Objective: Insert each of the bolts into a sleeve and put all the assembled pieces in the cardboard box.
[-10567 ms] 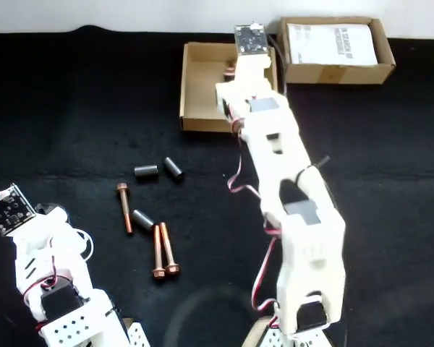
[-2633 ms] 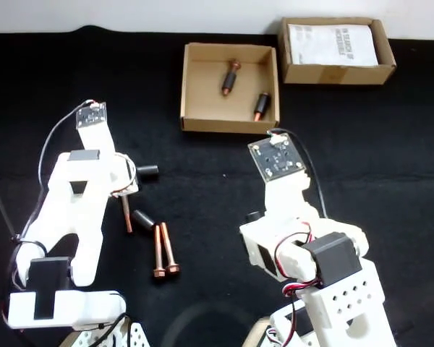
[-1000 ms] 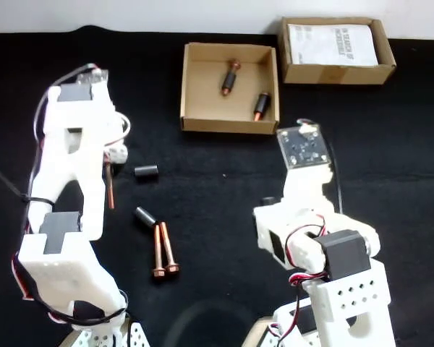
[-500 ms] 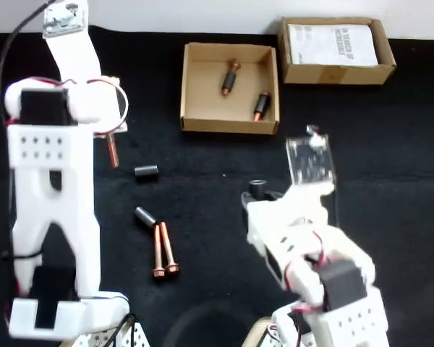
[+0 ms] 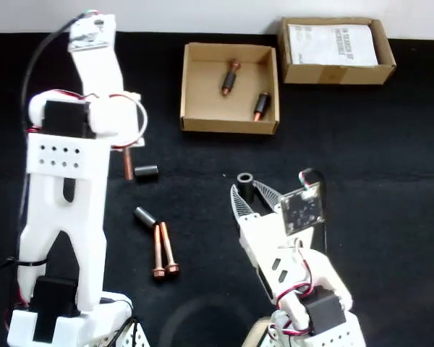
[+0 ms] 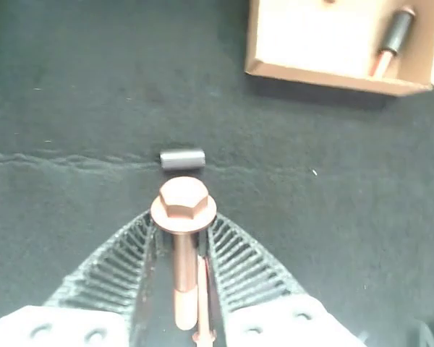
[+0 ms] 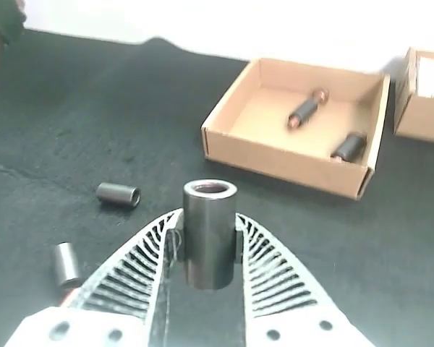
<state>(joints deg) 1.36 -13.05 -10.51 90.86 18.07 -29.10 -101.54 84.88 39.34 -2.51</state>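
My left gripper (image 6: 179,249) is shut on a copper bolt (image 6: 182,238), head outward; from above that bolt (image 5: 129,163) hangs beside a loose dark sleeve (image 5: 146,173). My right gripper (image 7: 210,242) is shut on an upright dark sleeve (image 7: 210,231), open end up, seen from above as a sleeve (image 5: 245,179) at mid-table. Another loose sleeve (image 5: 145,216) lies by two copper bolts (image 5: 163,250) on the black mat. The open cardboard box (image 5: 230,88) at the back holds two assembled pieces (image 5: 230,76).
A second cardboard box (image 5: 336,50) with a printed sheet stands at the back right. The black mat (image 5: 376,159) to the right is bare. The left arm's tall white links stand over the mat's left side.
The left arm has raised the bolt off the mat and swung it toward the loose sleeve. The right arm has tilted forward, lifting its sleeve upright toward mid-table.
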